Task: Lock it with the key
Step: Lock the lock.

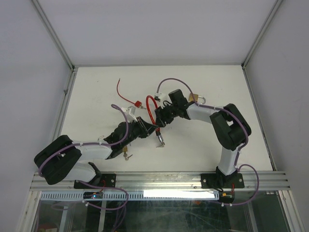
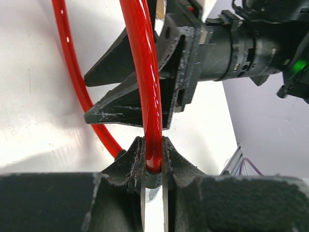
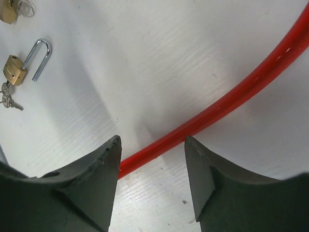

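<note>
A red cable lock (image 1: 150, 107) lies looped at the table's middle, its dark barrel end (image 1: 160, 140) pointing toward the near edge. My left gripper (image 1: 145, 128) is shut on the red cable (image 2: 153, 154) just above a black collar. My right gripper (image 1: 162, 117) is open, its fingers on either side of the cable (image 3: 212, 112) close above the table. It also shows in the left wrist view (image 2: 145, 96), right behind the cable. A small key is in the barrel.
A brass padlock (image 3: 14, 69) with its shackle open and keys (image 3: 7, 99) lies beyond the right gripper, a second padlock (image 3: 8, 10) further off. One padlock (image 1: 195, 98) shows from above. A thin red cable (image 1: 120, 91) with a red lock (image 1: 138, 103) lies left. Small keys (image 1: 126, 155) lie near the left arm.
</note>
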Action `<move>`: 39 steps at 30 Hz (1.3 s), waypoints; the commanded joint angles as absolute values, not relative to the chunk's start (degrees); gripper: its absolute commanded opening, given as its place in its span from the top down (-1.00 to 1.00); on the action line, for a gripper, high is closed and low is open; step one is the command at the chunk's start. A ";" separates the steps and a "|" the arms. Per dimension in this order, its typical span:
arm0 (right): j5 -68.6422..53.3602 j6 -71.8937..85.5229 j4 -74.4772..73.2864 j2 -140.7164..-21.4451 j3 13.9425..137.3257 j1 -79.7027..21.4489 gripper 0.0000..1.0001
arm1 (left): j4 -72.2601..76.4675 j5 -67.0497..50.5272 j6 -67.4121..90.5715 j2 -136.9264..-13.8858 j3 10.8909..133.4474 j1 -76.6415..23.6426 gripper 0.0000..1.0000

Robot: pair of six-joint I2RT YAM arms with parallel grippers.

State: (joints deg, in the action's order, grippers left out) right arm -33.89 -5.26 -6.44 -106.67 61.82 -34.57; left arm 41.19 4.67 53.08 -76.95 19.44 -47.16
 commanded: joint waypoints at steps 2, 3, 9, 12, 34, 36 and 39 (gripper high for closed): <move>-36.15 -7.58 -6.92 -102.12 64.72 -34.24 -0.17 | 42.22 4.90 53.44 -77.79 21.11 -46.63 1.00; -36.13 -7.67 -7.24 -102.06 64.86 -34.12 -0.17 | 41.93 4.85 53.36 -77.88 21.30 -46.57 1.00; -37.52 -8.70 -8.30 -100.85 64.87 -32.54 -0.22 | 41.41 4.49 53.26 -78.10 21.62 -46.10 1.00; -37.95 -9.37 -8.99 -100.47 64.66 -32.09 -0.23 | 41.40 4.25 53.18 -78.29 21.77 -46.06 1.00; -52.96 -62.02 -14.00 -81.02 48.17 -29.22 -0.34 | 41.75 2.82 52.91 -80.48 23.19 -45.71 1.00; -52.09 -73.98 -12.95 -80.08 43.96 -29.27 -0.53 | 41.86 2.61 52.95 -80.66 23.20 -45.70 1.00; -49.59 -79.90 -11.37 -82.81 42.80 -29.47 -0.54 | 42.50 2.15 53.12 -81.42 23.38 -45.79 1.00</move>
